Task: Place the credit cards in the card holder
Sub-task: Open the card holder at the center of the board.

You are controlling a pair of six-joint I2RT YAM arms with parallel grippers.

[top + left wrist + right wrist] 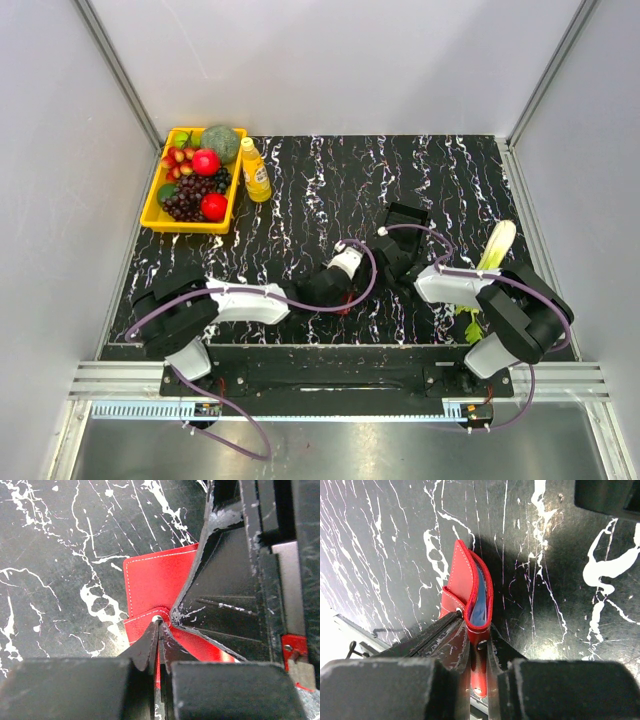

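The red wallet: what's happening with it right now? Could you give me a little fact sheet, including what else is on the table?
card holder: red, partly folded, held by both arms
left gripper: shut on a flap of the card holder
right gripper: shut on the card holder's edge
credit card: a pale blue one shows inside the fold
table: black with white veins
elsewhere: yellow basket of fruit, orange bottle, leafy vegetable
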